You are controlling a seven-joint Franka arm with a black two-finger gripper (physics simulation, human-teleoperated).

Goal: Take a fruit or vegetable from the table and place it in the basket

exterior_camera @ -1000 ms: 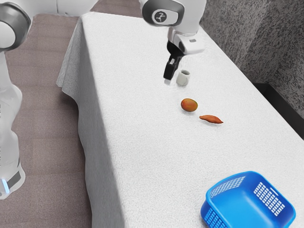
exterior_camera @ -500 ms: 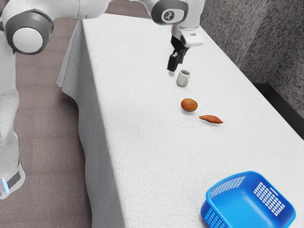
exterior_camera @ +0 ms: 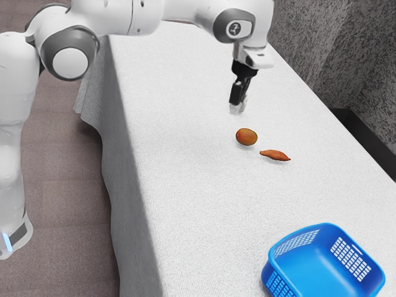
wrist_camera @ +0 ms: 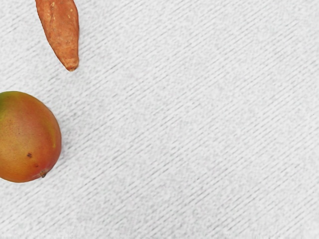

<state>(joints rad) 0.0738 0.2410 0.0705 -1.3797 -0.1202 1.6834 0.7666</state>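
Mango: on the white-covered table [exterior_camera: 192, 198], outside the basket; your wrist view catches part of it.
Sweet potato: lying on the cloth just beside the mango [exterior_camera: 246, 137], apart from it; its orange-brown body [exterior_camera: 275, 155] tapers at the ends.
Basket: blue, toward the exterior view's lower right, well apart from both.
Gripper [exterior_camera: 238, 106]: near the mango, pointing down; you cannot tell its opening or whether it holds anything.Mango [exterior_camera: 246, 137]: on the white-covered table [exterior_camera: 192, 198], outside the basket [exterior_camera: 318, 266]; your wrist view catches part of it.
Sweet potato [exterior_camera: 275, 155]: lying just beside the mango, the two apart, its body tapering toward the ends.
Basket: blue, toward the exterior view's lower right, well apart from both.
Gripper [exterior_camera: 238, 106]: near the mango, pointing down; you cannot tell how far open it is or whether it holds anything.

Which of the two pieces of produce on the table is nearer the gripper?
The rounded mango, orange-red with a green tinge. The slender, pointed sweet potato lies farther from the gripper, toward the basket.
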